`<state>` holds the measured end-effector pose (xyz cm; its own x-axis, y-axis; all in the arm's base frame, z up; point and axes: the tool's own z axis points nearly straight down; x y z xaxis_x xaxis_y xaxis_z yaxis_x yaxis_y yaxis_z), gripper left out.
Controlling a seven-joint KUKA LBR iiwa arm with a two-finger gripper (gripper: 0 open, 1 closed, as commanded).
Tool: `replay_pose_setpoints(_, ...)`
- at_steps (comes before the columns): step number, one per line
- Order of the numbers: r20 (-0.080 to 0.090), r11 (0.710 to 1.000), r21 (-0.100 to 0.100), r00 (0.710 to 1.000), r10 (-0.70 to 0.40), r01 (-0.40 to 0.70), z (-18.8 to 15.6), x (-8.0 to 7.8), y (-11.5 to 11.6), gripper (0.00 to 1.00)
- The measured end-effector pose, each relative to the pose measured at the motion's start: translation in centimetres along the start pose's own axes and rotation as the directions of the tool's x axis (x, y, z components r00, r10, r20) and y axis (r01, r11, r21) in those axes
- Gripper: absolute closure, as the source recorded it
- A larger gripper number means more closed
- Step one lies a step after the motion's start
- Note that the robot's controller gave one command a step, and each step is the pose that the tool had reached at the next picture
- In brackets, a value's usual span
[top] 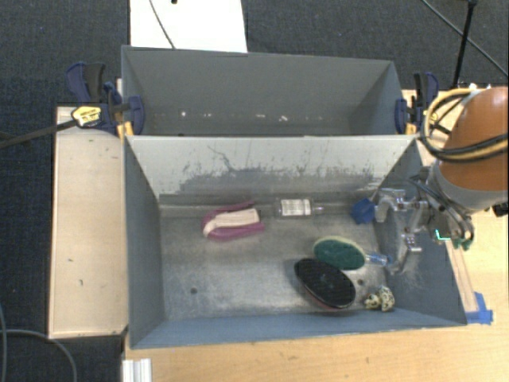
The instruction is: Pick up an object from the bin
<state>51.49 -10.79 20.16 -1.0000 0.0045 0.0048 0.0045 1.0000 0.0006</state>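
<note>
No thing is lifted yet, and the nearest candidate is a round dark-green pad with a pale rim (339,253). It lies flat on the floor of the grey metal bin (238,293), toward 4 o'clock from the floor's middle. A small pale-blue sliver (376,259), too small to identify, sits between the pad and the gripper (398,263).

The gripper hangs low at the bin's 3 o'clock side, close to the right wall, with the pad at its 9 o'clock. Nothing is visibly clamped in it, and I cannot tell whether it is apart or together.

A black oval disc (324,283) touches or overlaps the pad's lower edge, at 8 o'clock from the gripper. At 7 o'clock from the gripper, near the front wall, is a small speckled yellowish lump (380,299). A blue block (363,211) sits at 11 o'clock, by the back wall.

Further out along that wall lie a small clear bottle (296,208) and a pink-and-purple brush-like thing (232,221), both well apart from the gripper.

My judgement is that this is the approach step, with no grasp made. The next move calls for settling on 1 thing and shifting toward 9 o'clock until it straddles that thing. The pad and disc are flat and thin, so closing on either would need an edge, which may slip.
</note>
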Motion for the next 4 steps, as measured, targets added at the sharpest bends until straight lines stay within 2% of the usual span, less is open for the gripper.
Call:
replay_pose_setpoints(1,0.027,0.907,0.015,0.906,-0.421,0.421,12.5,0.4,2.7,0.0)
replay_pose_setpoints(2,0.023,0.904,0.01,0.904,-0.427,0.427,12.3,0.5,3.0,1.0)
replay_pose_setpoints(3,0.024,0.902,0.01,0.902,-0.431,0.431,12.3,0.5,3.0,1.0)
replay_pose_setpoints(4,0.011,0.723,0.018,0.723,-0.691,0.69,12.3,-1.6,7.6,1.0)
